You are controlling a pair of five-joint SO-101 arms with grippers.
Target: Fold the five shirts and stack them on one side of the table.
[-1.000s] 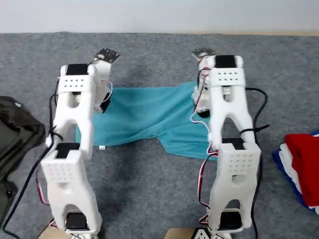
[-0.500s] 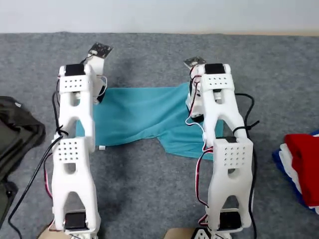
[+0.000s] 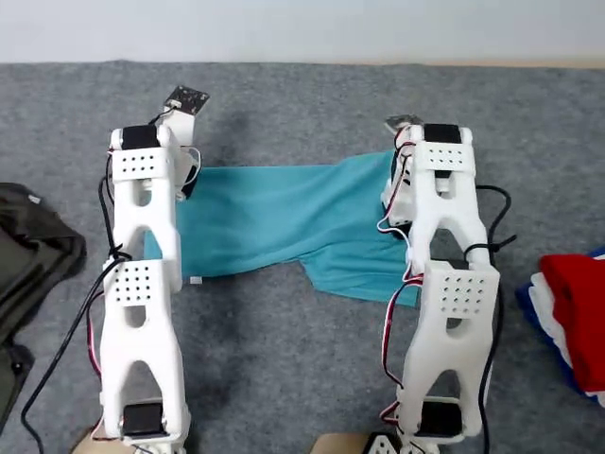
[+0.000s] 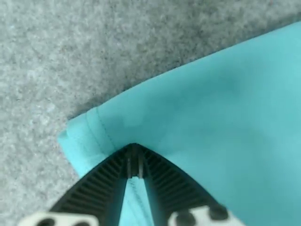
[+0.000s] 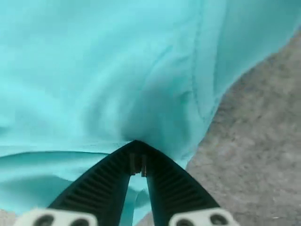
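**A:** Which step is in hand?

**B:** I judge it a fold of the teal cotton shirt (image 3: pixel 274 222). The shirt lies spread on the grey felt-covered table (image 3: pixel 284 378), between the two arms.

**A:** And the grippers?

**B:** The left gripper (image 4: pixel 134 165) is pressed together on the hemmed far corner. The right gripper (image 5: pixel 138 162) pinches bunched cloth near the shirt's right end.

**A:** What does the next move call for?

**B:** Probably opening both grippers and leaving the shirt in place. The folded red, white and blue stack (image 3: pixel 572 317) waits at the table's right side.
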